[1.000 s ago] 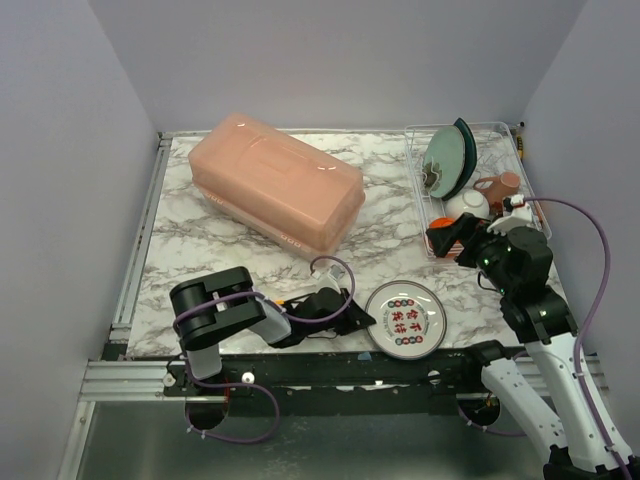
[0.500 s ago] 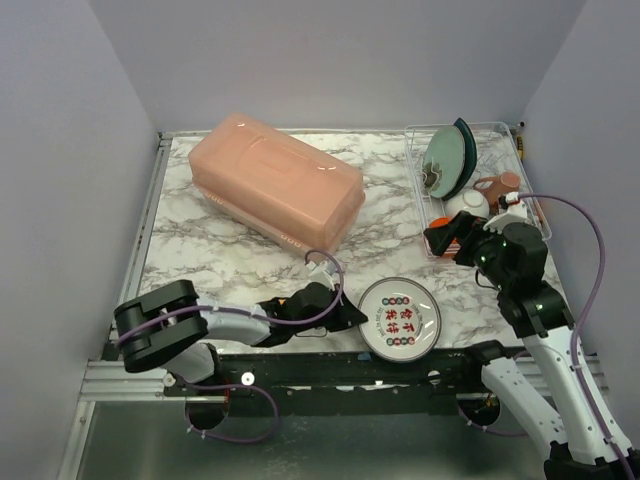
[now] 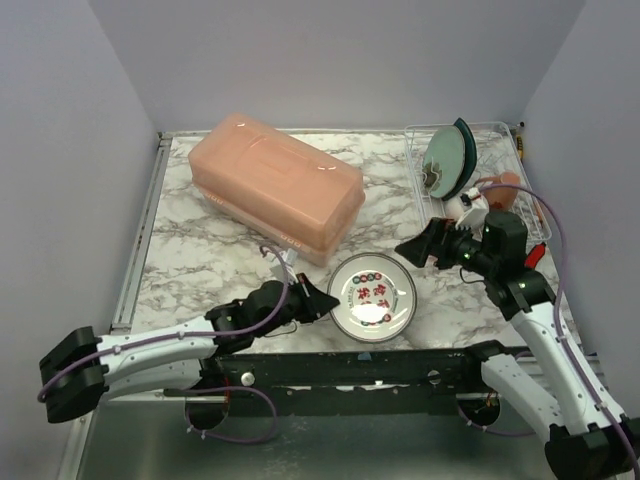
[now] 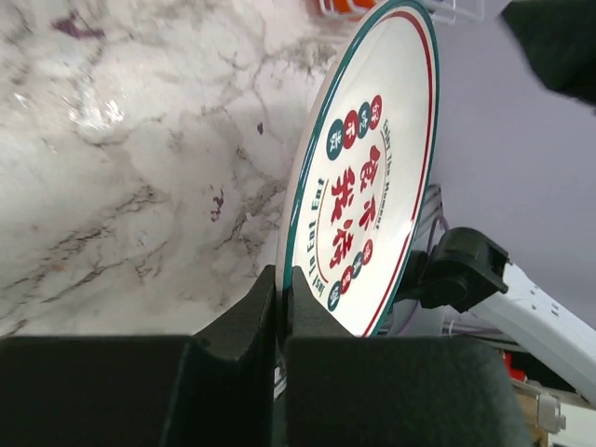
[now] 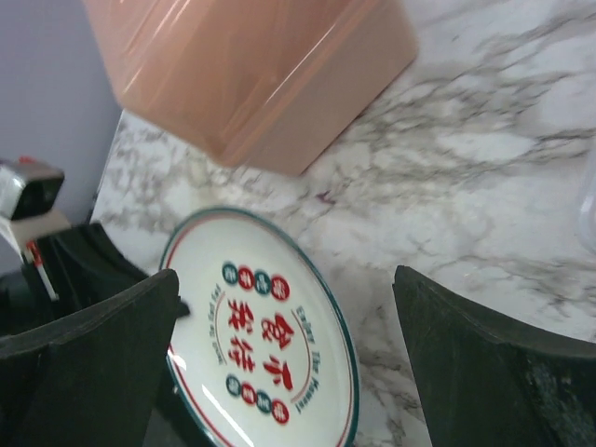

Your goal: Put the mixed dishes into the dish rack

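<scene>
A round plate with red and teal lettering is tilted up off the marble near the table's front edge. My left gripper is shut on its left rim, and the left wrist view shows the fingers pinching the plate by its edge. My right gripper hangs open just right of the plate, its jaws wide apart above the plate and holding nothing. The dish rack stands at the back right with a teal plate, a white bowl and a pinkish mug in it.
A big pink plastic tub lies diagonally across the middle back of the marble top, close behind the plate. It fills the top of the right wrist view as the pink tub. Walls close the table in on three sides.
My left gripper has shut on the plate's rim, lifted it tilted and carried it left and back. My right gripper has swung left from the rack toward the plate.
</scene>
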